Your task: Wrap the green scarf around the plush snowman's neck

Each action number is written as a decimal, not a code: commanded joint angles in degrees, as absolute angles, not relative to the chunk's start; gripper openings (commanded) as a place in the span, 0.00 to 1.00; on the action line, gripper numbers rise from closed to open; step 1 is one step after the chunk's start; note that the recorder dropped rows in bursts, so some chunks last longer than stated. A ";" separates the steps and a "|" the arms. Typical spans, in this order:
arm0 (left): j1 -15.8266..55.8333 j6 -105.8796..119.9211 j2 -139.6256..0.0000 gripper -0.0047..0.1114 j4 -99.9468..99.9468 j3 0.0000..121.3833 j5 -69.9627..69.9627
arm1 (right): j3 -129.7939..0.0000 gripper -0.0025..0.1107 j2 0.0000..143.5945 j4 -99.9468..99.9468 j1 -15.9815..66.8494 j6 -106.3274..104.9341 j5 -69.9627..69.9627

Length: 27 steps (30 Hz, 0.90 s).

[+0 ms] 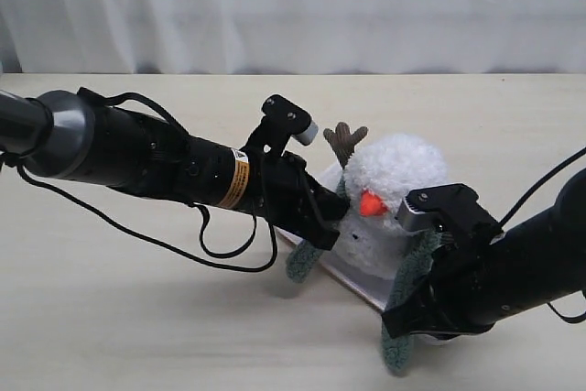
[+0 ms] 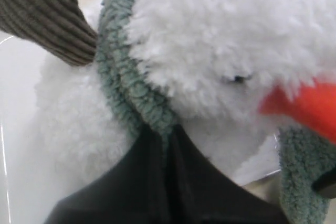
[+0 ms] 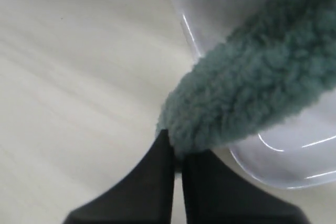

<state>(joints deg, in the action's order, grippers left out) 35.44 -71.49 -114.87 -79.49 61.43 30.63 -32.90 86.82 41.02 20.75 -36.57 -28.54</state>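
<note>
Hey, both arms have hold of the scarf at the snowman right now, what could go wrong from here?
1. The left hand pinches the green scarf tight against the snowman's neck, so a pull may tip the plush snowman off the white tray.
2. The right hand grips only the scarf's edge; the fuzzy knit could slip free.
3. The two hands sit close together and might collide when crossing.

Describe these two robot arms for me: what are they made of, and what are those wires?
Both arms are black tubes. The left arm has a grey rounded joint, a yellow-and-white warning label and thin black cables looping loosely beneath it. A small black-and-silver camera sits on top near each wrist. The right arm also trails a black cable. Each gripper ends in two flat matte-black fingers.
</note>
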 commanded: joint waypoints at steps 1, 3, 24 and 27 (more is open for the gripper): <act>35.72 -72.46 -114.94 0.04 -78.93 61.49 31.15 | -32.71 0.06 86.45 41.47 20.78 -37.87 -25.81; 35.72 -72.46 -114.94 0.04 -78.93 61.49 30.14 | -32.71 0.06 86.45 41.37 20.78 -37.95 -23.73; 35.72 -73.49 -114.94 0.04 -78.18 61.49 29.01 | -33.31 0.06 86.45 41.73 20.78 -37.78 -20.45; 35.72 -73.54 -114.94 0.04 -78.18 61.49 31.00 | -33.31 0.06 86.45 43.65 20.78 -39.88 -23.25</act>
